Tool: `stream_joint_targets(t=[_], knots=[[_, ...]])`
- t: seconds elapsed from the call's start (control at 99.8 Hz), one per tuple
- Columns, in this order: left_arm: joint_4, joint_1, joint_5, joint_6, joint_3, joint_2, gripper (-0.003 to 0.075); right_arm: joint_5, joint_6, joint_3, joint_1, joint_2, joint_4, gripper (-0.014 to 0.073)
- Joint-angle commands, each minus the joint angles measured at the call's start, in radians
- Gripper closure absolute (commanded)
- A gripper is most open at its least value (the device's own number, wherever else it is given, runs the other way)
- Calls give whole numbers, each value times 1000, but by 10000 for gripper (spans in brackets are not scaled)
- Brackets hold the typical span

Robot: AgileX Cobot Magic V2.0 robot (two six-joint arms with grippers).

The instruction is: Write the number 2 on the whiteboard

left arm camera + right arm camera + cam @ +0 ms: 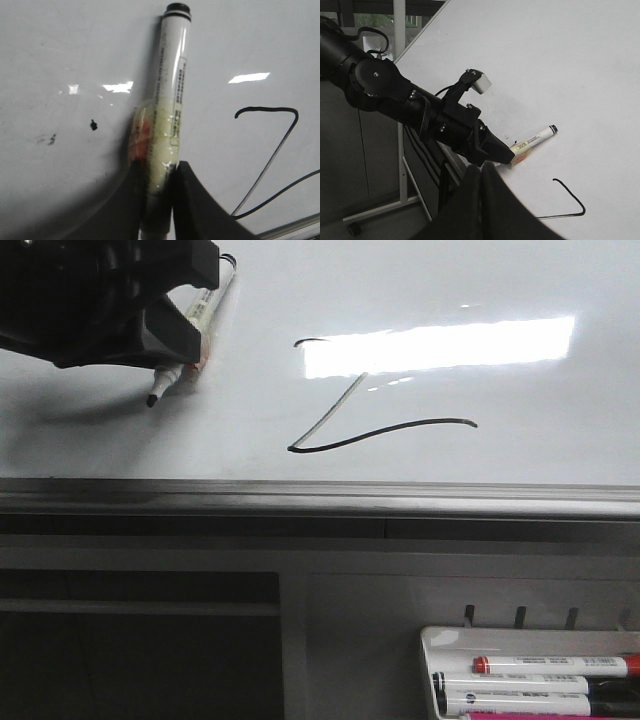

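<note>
The number 2 (360, 430) is drawn in thin black line on the whiteboard (520, 300): short top stroke, faint diagonal, wavy long base. It also shows in the left wrist view (280, 145) and partly in the right wrist view (572, 197). My left gripper (185, 340) is at the board's upper left, shut on a white marker pen (190, 335) with tape round its barrel, tip pointing down-left at the board. The pen fills the left wrist view (167, 115) between the jaws (160, 200). My right gripper (481, 200) is shut and empty, off the board's side.
The board's grey metal rim (320, 498) runs across the front view. A white marker tray (530, 670) with several pens sits at the lower right. Small black specks (93, 125) mark the board. The board's stand and wheel (355, 227) show beyond my left arm (395, 95).
</note>
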Motion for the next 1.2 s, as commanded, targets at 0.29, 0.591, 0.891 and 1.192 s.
stream_joint_targets(t=[0.29, 0.591, 0.891, 1.192], knots=[[-26, 3, -73, -15, -17, 11, 740, -30, 1, -28, -6, -2, 42, 665], [-26, 3, -71, -15, -17, 11, 738, -15, 1, -28, -6, -2, 42, 665], [-26, 3, -81, -15, -17, 11, 661, -10, 1, -28, -6, -2, 42, 664], [-28, 3, -86, -15, -17, 39, 556, 2, 1, -28, -6, -2, 42, 664]])
